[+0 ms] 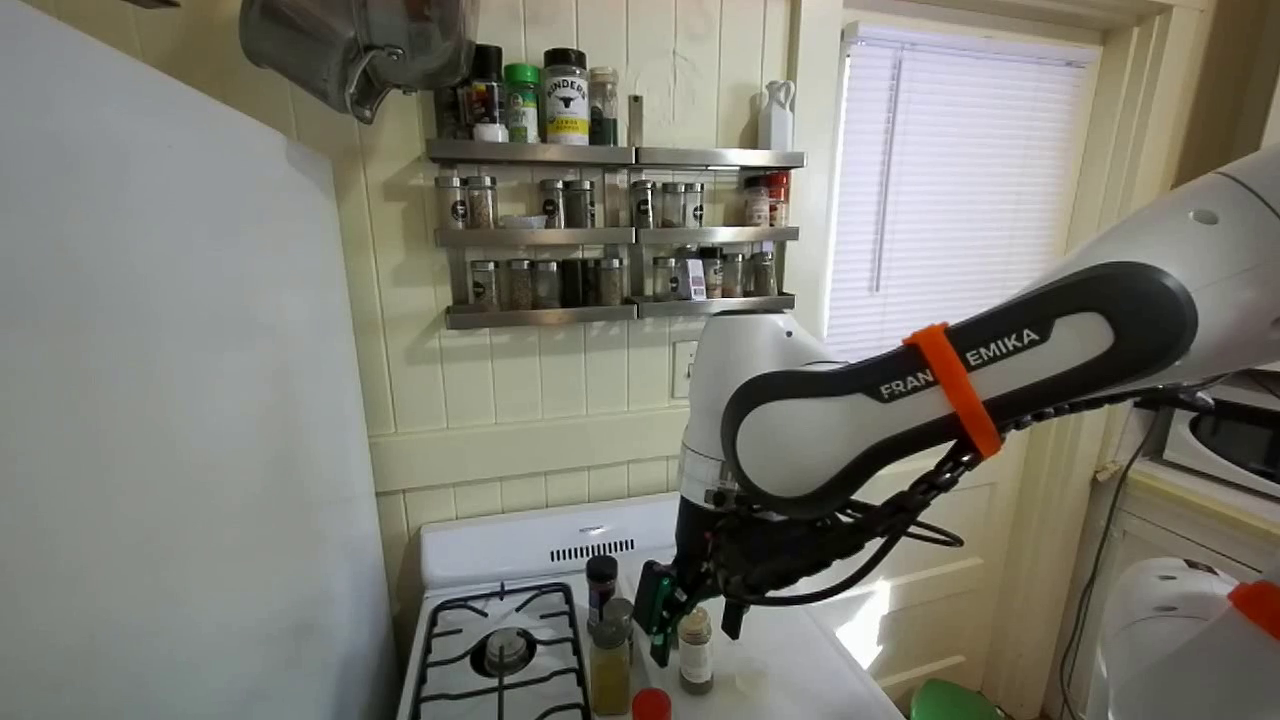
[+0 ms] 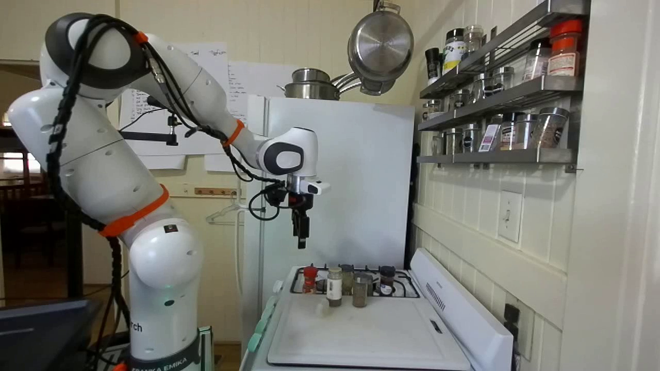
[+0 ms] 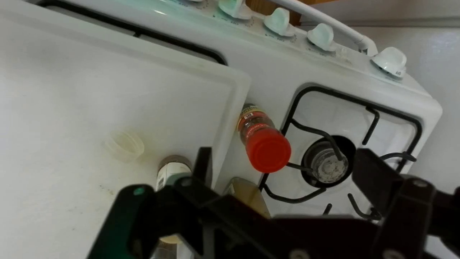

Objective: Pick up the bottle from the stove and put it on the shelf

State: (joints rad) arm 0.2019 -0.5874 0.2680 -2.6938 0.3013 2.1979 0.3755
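Note:
Several spice bottles stand upright on the white stove (image 1: 455, 550), between its burner grate and a white board. One has a red cap (image 3: 268, 150); it also shows in an exterior view (image 2: 309, 281). Others are a white-labelled bottle (image 2: 334, 286), a yellowish bottle (image 1: 609, 675), a grey-lidded bottle (image 2: 360, 293) and a dark-capped bottle (image 2: 386, 281). My gripper (image 2: 301, 245) is above the bottles, pointing down, open and empty. In the wrist view its fingers (image 3: 284, 158) are wide apart, the red cap below between them. The steel shelf (image 1: 540, 318), with rows of jars, hangs on the wall above the stove.
A white fridge (image 2: 335, 180) stands beside the stove. A steel pot (image 1: 360, 50) hangs near the shelf's end. The white board (image 3: 90, 90) covers part of the stove top and carries a small translucent cup (image 3: 125, 145). The stove's raised back panel (image 2: 454, 309) runs along the wall.

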